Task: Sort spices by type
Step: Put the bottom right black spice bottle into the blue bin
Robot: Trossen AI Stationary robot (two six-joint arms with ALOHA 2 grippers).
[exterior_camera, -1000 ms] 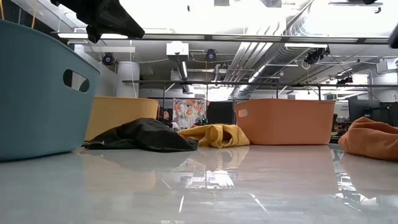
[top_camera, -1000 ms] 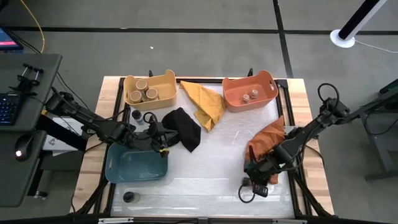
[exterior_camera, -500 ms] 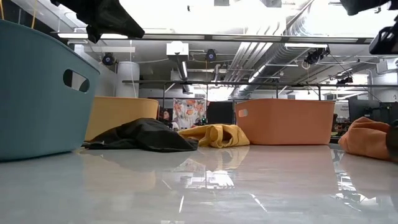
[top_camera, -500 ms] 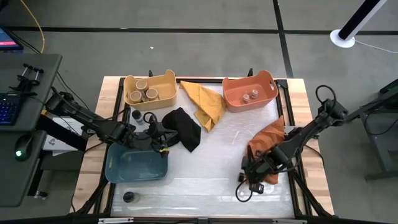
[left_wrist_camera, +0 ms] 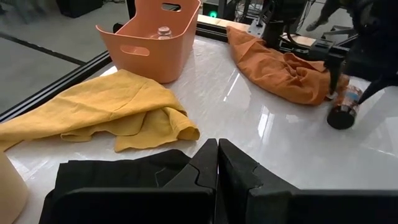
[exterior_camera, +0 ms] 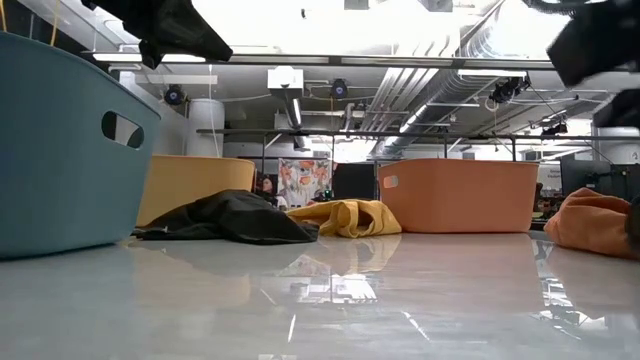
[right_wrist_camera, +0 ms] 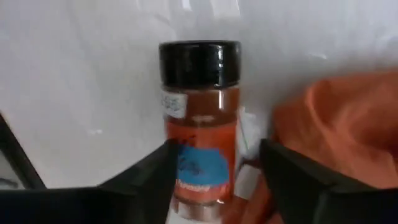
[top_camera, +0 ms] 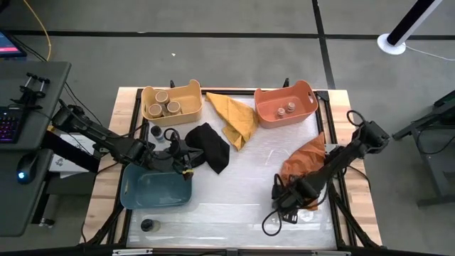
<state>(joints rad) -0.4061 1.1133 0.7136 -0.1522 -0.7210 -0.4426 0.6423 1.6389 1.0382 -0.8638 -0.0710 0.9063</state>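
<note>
Right gripper [top_camera: 287, 201], lower right of the high view beside the orange cloth [top_camera: 304, 161], is seen with fingers [right_wrist_camera: 149, 177] spread wide on either side of a black-capped jar of red spice [right_wrist_camera: 200, 118], not yet closed on it; the straddle is judged a lining-up for a grasp. Left gripper [top_camera: 178, 159], at middle left above the blue bin [top_camera: 158, 188] near the black cloth [top_camera: 211, 146], is held waiting with fingers [left_wrist_camera: 202, 162] pressed together. Tan-topped jars [top_camera: 164, 107] are grouped in the yellow bin [top_camera: 186, 91], small ones [top_camera: 286, 109] in the orange bin [top_camera: 264, 110]; three dark-topped jars [top_camera: 147, 225] remain outside.
</note>
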